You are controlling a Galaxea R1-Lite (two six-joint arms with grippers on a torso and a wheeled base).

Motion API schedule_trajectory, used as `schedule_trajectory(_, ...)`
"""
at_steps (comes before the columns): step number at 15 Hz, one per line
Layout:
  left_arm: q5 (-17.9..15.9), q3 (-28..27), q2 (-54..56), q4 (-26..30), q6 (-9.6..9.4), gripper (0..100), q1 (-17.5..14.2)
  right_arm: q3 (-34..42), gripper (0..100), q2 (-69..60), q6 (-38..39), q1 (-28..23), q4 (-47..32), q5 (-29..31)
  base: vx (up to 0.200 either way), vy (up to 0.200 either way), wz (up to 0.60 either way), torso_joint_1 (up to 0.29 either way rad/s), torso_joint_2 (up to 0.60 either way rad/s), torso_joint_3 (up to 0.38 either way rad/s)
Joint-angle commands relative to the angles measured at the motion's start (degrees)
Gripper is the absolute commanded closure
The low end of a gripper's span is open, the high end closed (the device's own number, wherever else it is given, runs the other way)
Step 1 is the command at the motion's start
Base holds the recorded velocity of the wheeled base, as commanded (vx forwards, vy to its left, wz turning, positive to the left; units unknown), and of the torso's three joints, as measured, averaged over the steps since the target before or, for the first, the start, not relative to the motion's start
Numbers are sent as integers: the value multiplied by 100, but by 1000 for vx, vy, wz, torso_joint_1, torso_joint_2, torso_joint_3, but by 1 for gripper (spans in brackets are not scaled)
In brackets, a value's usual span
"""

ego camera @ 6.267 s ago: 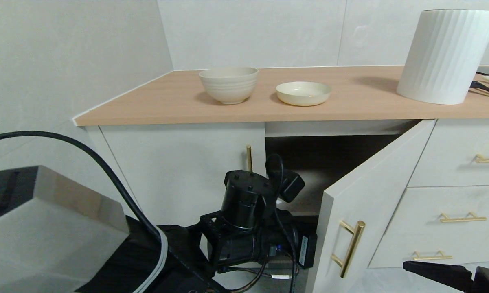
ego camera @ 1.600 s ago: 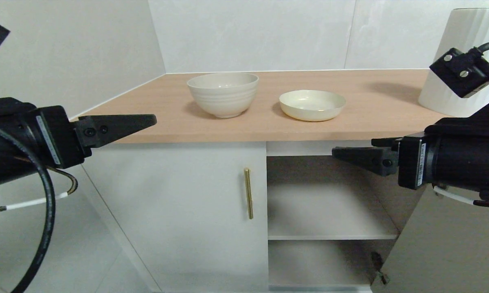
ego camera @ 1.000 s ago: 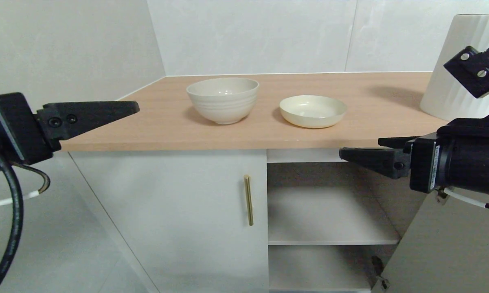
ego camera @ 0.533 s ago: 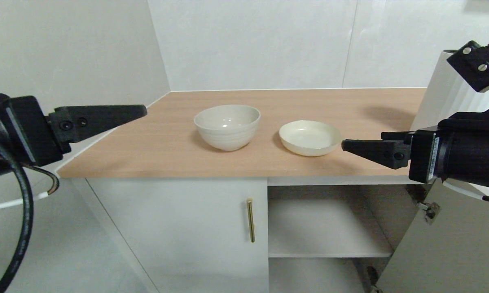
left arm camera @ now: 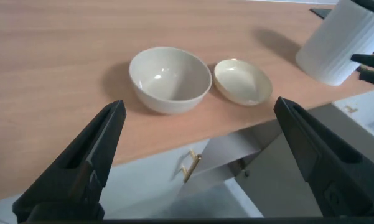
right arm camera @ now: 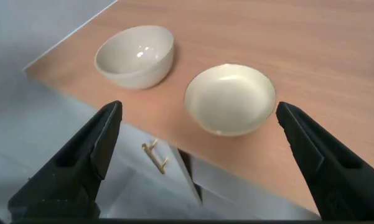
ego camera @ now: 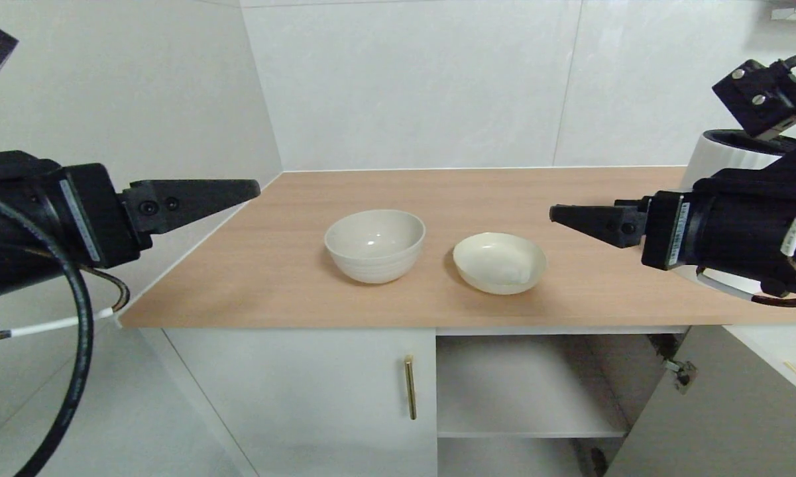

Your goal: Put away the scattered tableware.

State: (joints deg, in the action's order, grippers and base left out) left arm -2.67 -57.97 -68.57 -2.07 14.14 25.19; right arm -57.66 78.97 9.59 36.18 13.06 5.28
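Left gripper (ego camera: pixel 242 191) and right gripper (ego camera: pixel 567 216) level, tips inward, the 2 fingers (left arm camera: pixel 90 158) of each wide apart.

The left tool (ego camera: pixel 238 192) and right tool (ego camera: pixel 573 217) were matte black, with long tapering fingers (ego camera: pixel 192 197) pinned by small screws (ego camera: pixel 149 207). Each black cylindrical wrist (ego camera: pixel 722 228) carried a white label (ego camera: pixel 681 226); a thick black cable (ego camera: pixel 83 344) and thin white wire (ego camera: pixel 46 326) trailed from the left, a screwed black bracket (ego camera: pixel 759 96) topped the right.
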Motion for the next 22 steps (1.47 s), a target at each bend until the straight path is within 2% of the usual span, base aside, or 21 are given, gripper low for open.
schedule_trajectory(1,109,-365,-411,5,317,0,-31,-351,0,409,148,-41,127,131,0,0,0,36,-85,-61)
schedule_trajectory(2,258,-611,-613,14,590,0,-31,-685,0,593,491,-94,-84,562,0,0,0,17,-61,-36)
schedule_trajectory(3,302,-698,-701,31,669,0,-40,-764,0,655,526,-129,-181,641,0,0,0,0,0,0)
schedule_trajectory(4,452,-1384,-1484,304,757,0,-374,-1045,0,883,631,-331,-664,782,0,0,0,0,0,0)
schedule_trajectory(6,443,-1815,-2257,664,774,0,-523,-1124,0,1077,675,-498,-796,764,0,0,0,0,0,0)
schedule_trajectory(11,548,-2122,-3408,708,774,0,-682,-1432,0,1613,869,-753,-910,817,0,0,0,0,0,0)
schedule_trajectory(14,979,-2245,-3786,708,766,0,-682,-1423,0,1630,869,-753,-910,878,0,0,0,0,0,0)
schedule_trajectory(15,1032,-2254,-3857,699,757,0,-682,-1415,0,1630,869,-744,-910,896,0,0,0,0,0,0)
schedule_trajectory(22,1040,-2377,-4085,699,748,0,-453,-1406,0,1630,869,-744,-910,905,0,0,0,0,0,0)
